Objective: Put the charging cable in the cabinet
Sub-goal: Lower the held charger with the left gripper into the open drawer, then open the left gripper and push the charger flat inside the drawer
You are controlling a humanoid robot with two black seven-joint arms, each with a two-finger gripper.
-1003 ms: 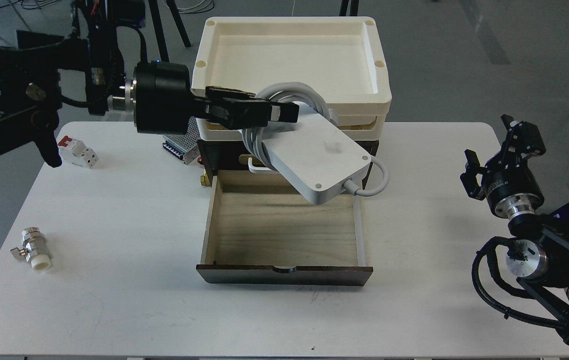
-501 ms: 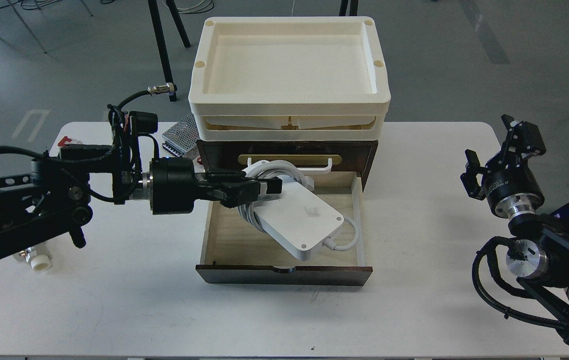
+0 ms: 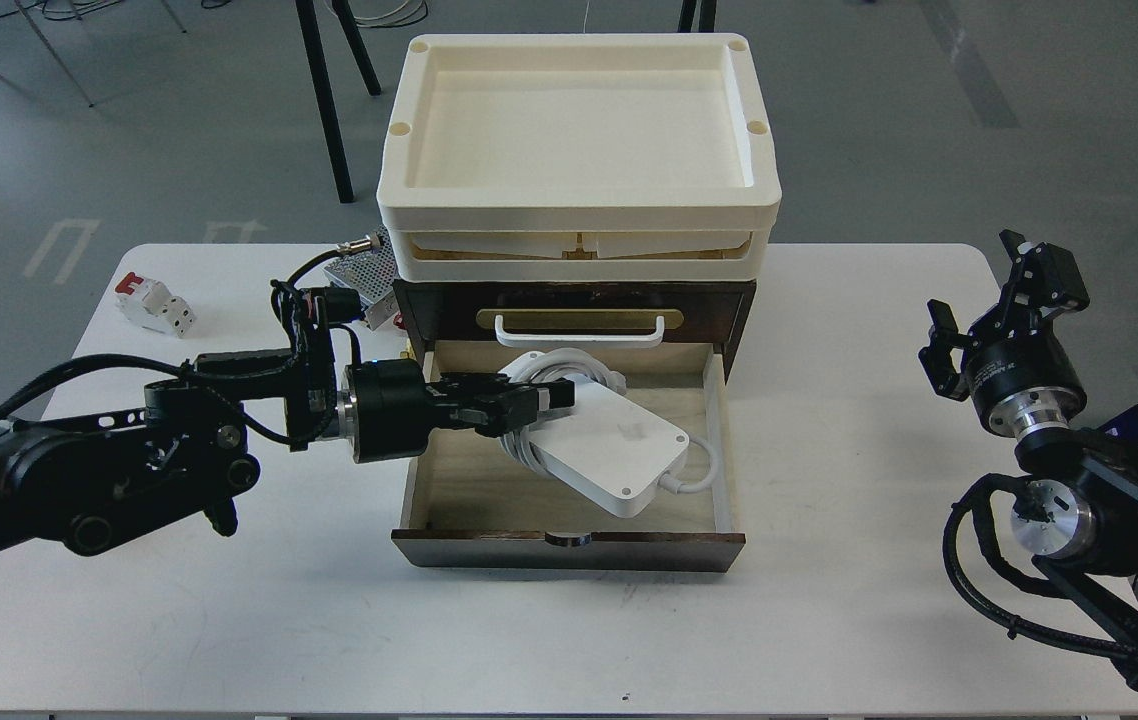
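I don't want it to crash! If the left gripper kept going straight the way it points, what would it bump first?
The left gripper points right, already clamped on the charging cable. Beyond it, probably the drawer's right wall, though depth is unclear.

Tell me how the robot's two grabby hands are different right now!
The left gripper reaches over the cabinet's open drawer, while the right gripper hangs near the table's right edge, away from everything. The left gripper is clamped on the charging cable; the right gripper holds nothing. The left gripper points sideways toward the right; the right gripper points away, toward the table's far side. Both are black, two-fingered grippers.
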